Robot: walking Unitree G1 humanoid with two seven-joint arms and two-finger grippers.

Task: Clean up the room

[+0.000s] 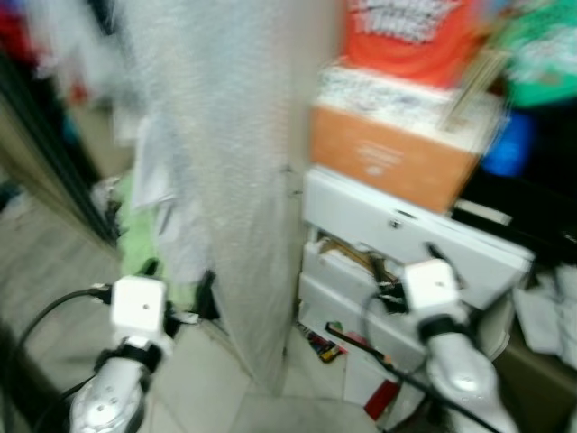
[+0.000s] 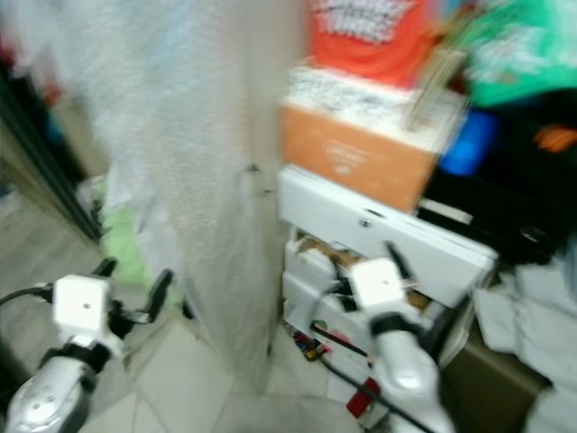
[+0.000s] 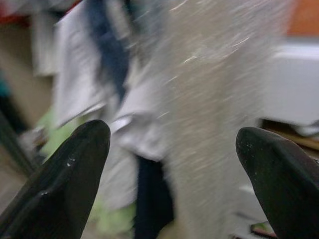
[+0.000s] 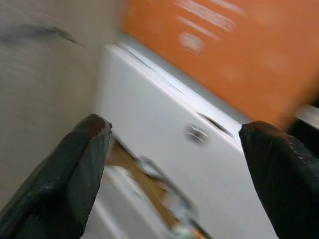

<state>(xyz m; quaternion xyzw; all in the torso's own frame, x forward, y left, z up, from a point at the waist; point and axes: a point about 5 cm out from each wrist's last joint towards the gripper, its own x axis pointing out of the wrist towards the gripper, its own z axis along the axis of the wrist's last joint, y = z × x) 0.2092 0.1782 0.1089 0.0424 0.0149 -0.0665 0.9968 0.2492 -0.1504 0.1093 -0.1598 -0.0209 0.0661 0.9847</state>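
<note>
Cluttered room, both pincers (image 3: 169,149) (image 4: 174,149) agape, empty

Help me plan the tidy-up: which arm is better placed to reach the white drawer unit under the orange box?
Right. The right gripper is open and points straight at the white drawer unit below the orange box. The left gripper, also open, faces the bubble wrap sheet and hanging clothes instead.
</note>
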